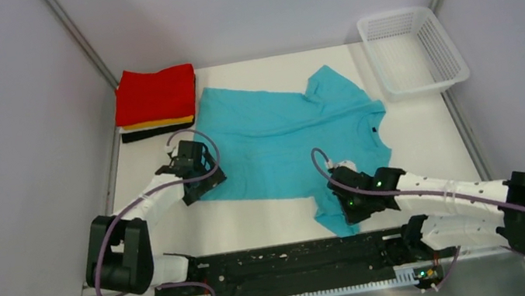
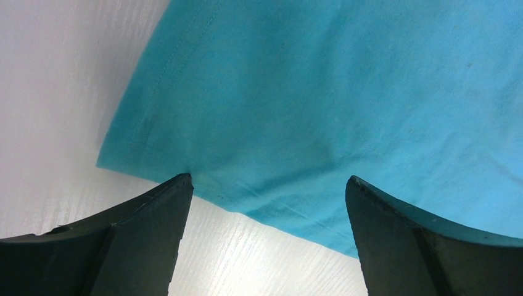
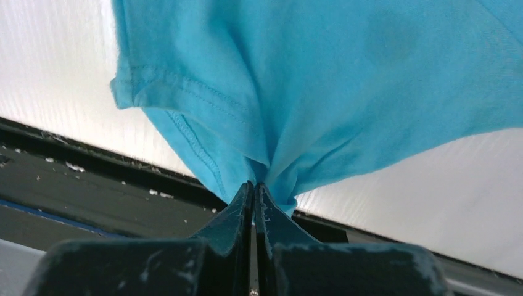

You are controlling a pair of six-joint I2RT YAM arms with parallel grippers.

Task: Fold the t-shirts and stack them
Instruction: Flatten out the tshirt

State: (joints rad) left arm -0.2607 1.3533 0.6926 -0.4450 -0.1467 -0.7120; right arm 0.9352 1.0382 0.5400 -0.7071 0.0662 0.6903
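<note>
The right gripper (image 3: 254, 185) is clamped on the near sleeve of the tee (image 1: 273, 134) spread on the table (image 1: 429, 131), while the left gripper (image 2: 268, 180) gapes wide over its hem, so a lone pull could drag it askew.

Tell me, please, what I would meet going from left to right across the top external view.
The folded stack of t-shirts → left end effector → right end effector → white mesh basket. The turquoise t-shirt spans the stretch under both end effectors, so it is left out of the order.

no readable text, labels, numbers
</note>
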